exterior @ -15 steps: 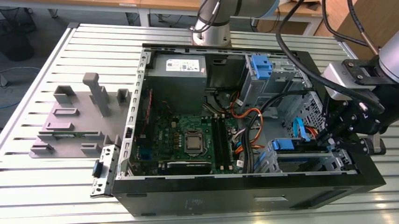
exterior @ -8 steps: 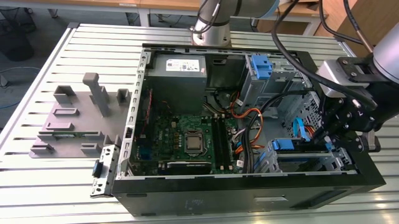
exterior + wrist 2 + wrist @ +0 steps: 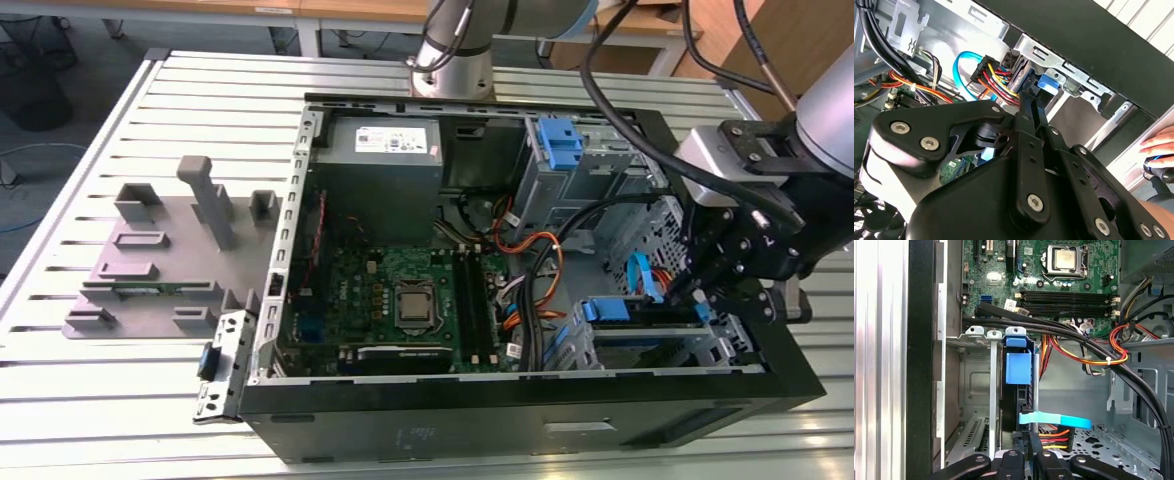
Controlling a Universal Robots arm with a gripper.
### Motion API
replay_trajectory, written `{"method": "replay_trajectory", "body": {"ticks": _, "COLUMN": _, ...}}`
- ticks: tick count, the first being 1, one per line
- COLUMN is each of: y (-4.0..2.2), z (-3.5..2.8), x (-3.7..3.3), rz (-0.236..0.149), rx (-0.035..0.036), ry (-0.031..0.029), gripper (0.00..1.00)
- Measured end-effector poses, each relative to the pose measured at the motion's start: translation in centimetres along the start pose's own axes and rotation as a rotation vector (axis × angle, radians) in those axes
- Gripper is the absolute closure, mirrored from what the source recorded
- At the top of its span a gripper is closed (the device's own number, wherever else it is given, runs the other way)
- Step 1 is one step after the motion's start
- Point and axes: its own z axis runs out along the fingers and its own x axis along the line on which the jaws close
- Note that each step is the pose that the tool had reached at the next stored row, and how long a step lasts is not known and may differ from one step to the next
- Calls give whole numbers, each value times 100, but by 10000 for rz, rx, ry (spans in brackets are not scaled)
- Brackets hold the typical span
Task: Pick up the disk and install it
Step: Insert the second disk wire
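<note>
In the exterior view, the black computer case (image 3: 534, 420) lies open on its side on a slatted metal table (image 3: 160, 110), its front edge closest. Inside it lie the green motherboard (image 3: 400, 300) and, at the far end, a grey power supply (image 3: 380, 140). At the exterior view's right the gripper (image 3: 707, 300) reaches down into the drive bay, right at the disk (image 3: 627, 310), whose blue carrier frame sits in the cage.

In the second wrist view, the black gripper (image 3: 1030, 107) linkage fills the foreground; its two fingers (image 3: 1026, 107) run close together toward the blue tab of the disk (image 3: 1048, 84), beside red, yellow and black wires (image 3: 996, 75). Whether they clamp anything I cannot tell. A person's hand (image 3: 1159, 145) rests outside the case.

In the first wrist view, the disk (image 3: 1018, 367) stands on edge in its bay slot, blue frame upward, with a light-blue cable (image 3: 1054, 419) crossing just below.
</note>
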Motion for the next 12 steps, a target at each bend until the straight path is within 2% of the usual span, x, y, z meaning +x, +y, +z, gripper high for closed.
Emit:
{"method": "replay_trajectory", "body": {"ticks": 1, "y": 0, "z": 0, "x": 0, "rz": 2, "rx": -47, "ry": -2, "gripper": 84}}
{"method": "replay_trajectory", "body": {"ticks": 2, "y": 1, "z": 0, "x": 0, "rz": 3, "rx": -55, "ry": -2, "gripper": 84}}
{"method": "replay_trajectory", "body": {"ticks": 12, "y": 0, "z": 11, "x": 1, "rz": 2, "rx": -56, "ry": -4, "gripper": 84}}
